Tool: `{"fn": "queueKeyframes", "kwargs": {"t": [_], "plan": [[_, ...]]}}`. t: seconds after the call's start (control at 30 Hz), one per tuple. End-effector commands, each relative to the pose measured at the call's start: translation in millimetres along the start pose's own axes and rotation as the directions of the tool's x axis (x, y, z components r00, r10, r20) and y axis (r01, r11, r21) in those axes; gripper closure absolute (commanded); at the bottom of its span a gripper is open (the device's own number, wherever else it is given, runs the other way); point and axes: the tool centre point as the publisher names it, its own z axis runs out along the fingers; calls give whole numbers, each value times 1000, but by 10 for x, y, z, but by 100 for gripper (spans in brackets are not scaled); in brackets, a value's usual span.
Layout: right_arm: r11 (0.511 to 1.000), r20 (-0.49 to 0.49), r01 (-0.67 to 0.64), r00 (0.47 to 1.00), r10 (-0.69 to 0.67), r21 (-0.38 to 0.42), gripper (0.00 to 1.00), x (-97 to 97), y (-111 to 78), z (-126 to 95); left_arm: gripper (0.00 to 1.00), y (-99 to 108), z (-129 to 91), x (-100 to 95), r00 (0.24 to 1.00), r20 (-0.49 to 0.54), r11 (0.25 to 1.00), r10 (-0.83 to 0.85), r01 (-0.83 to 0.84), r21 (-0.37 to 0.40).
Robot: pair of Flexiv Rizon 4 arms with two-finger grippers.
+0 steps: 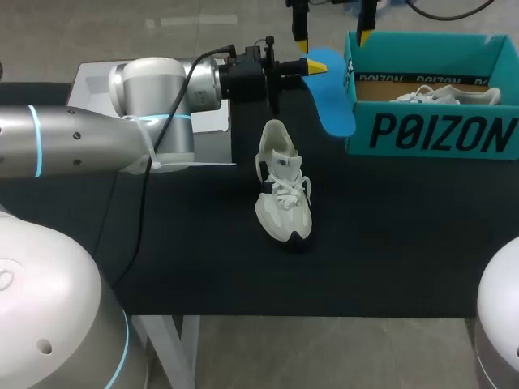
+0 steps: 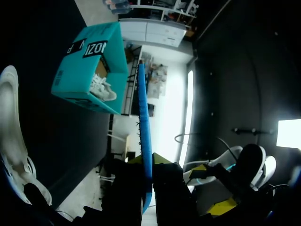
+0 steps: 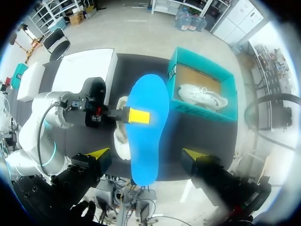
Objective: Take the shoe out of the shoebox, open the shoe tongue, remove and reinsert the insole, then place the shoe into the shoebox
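Left end effector [image 2: 147,162] clamps the blue insole [image 1: 331,89] in the air just beside the shoebox [image 1: 430,134]. Near the shoebox the shoe [image 1: 283,190] lies on the table [image 1: 389,243]; right end effector [image 3: 146,153] hangs above the shoebox's corner, fingers apart.

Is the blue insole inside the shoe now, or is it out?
Out. The left end effector grips the blue insole in the air near the shoebox, apart from the shoe standing on the table.
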Motion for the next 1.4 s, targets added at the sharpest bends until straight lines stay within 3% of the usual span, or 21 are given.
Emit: {"fn": "queueKeyframes", "kwargs": {"t": [0.03, 0.13, 0.27, 0.33, 0.53, 0.63, 0.8, 0.97, 1.03, 1.4], "plan": [[1000, -4, -2, 1000, 2, -2, 0, -14, 5, -4, 100, 10, 2, 2, 1000, 1, 1000, 0, 0, 3], [1000, -44, -13, 999, 12, -2, 0, -49, 11, -1, 100, 10, 2, 2, 1000, 1, 1000, 0, 0, 3], [999, -241, -45, 970, 42, -8, 0, -217, 5, 5, 100, 10, 2, 2, 1000, 1, 1000, 0, 0, 3], [998, -282, -67, 958, 60, -13, 0, -331, -1, 9, 100, 10, 2, 2, 1000, 1, 1000, 0, 0, 3], [991, -512, -15, 857, -55, -131, 0, -554, -68, -18, 100, 10, 2, 2, 1000, 1, 1000, 0, 0, 3], [985, -578, 1, 810, -102, -172, 0, -628, -104, 4, 100, 10, 2, 2, 1000, 1, 1000, 0, 0, 3], [984, -616, -11, 781, -102, -177, 0, -686, -117, 35, 100, -13, -1, 48, 988, -56, 989, 146, -145, 12], [985, -634, -24, 768, -90, -169, 0, -692, -93, 61, 100, 52, 10, 94, 864, -125, 873, 488, -486, 45], [986, -635, -25, 768, -89, -168, 0, -698, -86, 70, 100, 58, 10, 85, 846, -147, 858, 513, -506, 83], [970, -692, -50, 710, -132, -237, 0, -808, -87, 74, 100, 58, 10, 85, 846, -147, 858, 513, -506, 83]]}}
